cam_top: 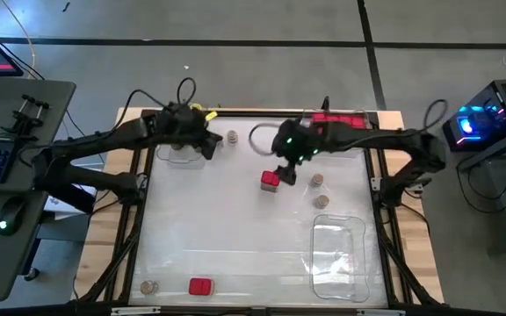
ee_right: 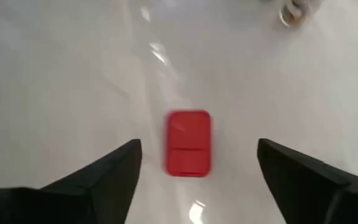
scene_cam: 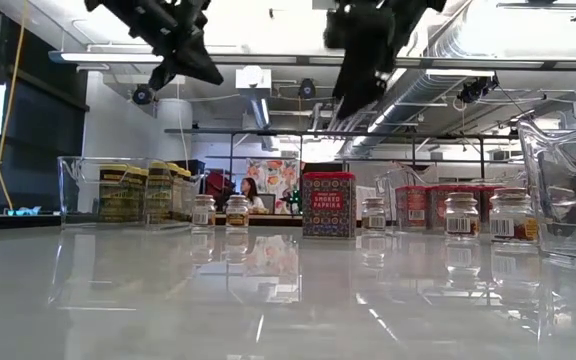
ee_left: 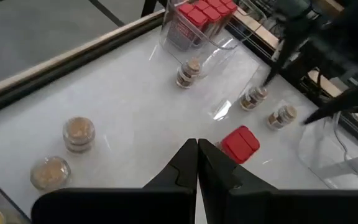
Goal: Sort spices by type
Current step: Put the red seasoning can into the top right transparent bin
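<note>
You're mid-sort: right gripper (ee_right: 197, 165) hangs above the red box (ee_right: 189, 143) w/ fingers spread wide, nothing held; box stands alone mid-counter (cam_top: 235, 237). Looks like an approach for a pick, so next you'd drop straight down, fingers either side of the flat sides, then carry it to the clear tray of red boxes (cam_top: 336, 118) at the far edge. Left gripper (ee_left: 197, 163) waits near the yellow-lid tray, fingers shut, empty. Box: smooth, square-cornered, prob. tin. Tan-lidded jars (cam_top: 318, 180) are small, round, glassy. Counter's glossy, so the box may slide if nudged.

White table (cam_top: 235, 237) (spice containers (cam_top: 271, 181), clear trays (cam_top: 338, 254)).
</note>
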Motion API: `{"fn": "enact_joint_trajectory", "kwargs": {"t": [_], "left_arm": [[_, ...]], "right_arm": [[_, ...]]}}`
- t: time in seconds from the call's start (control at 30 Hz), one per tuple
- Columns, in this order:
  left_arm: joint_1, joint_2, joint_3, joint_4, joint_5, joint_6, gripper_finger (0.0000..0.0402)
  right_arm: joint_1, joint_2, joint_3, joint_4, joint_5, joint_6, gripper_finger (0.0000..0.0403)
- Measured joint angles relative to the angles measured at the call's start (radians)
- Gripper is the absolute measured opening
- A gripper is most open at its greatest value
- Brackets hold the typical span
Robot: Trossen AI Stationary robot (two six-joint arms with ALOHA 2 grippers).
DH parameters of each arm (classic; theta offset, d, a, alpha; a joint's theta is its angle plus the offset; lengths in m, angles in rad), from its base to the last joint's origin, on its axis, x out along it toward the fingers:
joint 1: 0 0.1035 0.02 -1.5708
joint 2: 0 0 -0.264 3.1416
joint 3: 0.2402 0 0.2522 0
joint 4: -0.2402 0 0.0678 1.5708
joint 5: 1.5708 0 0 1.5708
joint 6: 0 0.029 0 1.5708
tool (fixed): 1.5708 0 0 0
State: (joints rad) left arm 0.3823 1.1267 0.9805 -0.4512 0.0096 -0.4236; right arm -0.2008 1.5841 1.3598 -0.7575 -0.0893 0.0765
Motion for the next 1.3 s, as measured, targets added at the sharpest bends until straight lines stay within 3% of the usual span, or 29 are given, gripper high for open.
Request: {"fn": "enact_joint_trajectory", "kwargs": {"t": [0.07, 0.27, 0.73, 0.9, 1.07, 1.3], "left_arm": [[-0.01, -0.025, -0.028, 0.008, -0.01, -0.019, 0.0], [-0.033, -0.045, -0.052, 0.016, -0.032, -0.01, 0.0], [-0.033, -0.046, -0.051, 0.007, -0.025, 0.034, 0.0], [-0.033, -0.046, -0.051, 0.003, -0.021, 0.051, 0.0], [-0.033, -0.046, -0.051, 0.003, -0.021, 0.06, 0.0], [-0.033, -0.046, -0.051, 0.004, -0.021, 0.069, 0.0]], "right_arm": [[0.021, 0.046, 0.0, -0.008, 0.037, -0.008, 0.0329], [0.039, 0.163, 0.0, -0.018, 0.011, -0.009, 0.0332], [0.043, 0.269, 0.0, -0.001, 0.011, -0.007, 0.0328], [0.047, 0.296, 0.0, 0.001, 0.007, -0.006, 0.0299], [0.046, 0.297, 0.0, 0.013, 0.014, 0.018, 0.0215], [0.032, 0.258, 0.035, -0.071, 0.002, -0.018, 0.0211]]}}
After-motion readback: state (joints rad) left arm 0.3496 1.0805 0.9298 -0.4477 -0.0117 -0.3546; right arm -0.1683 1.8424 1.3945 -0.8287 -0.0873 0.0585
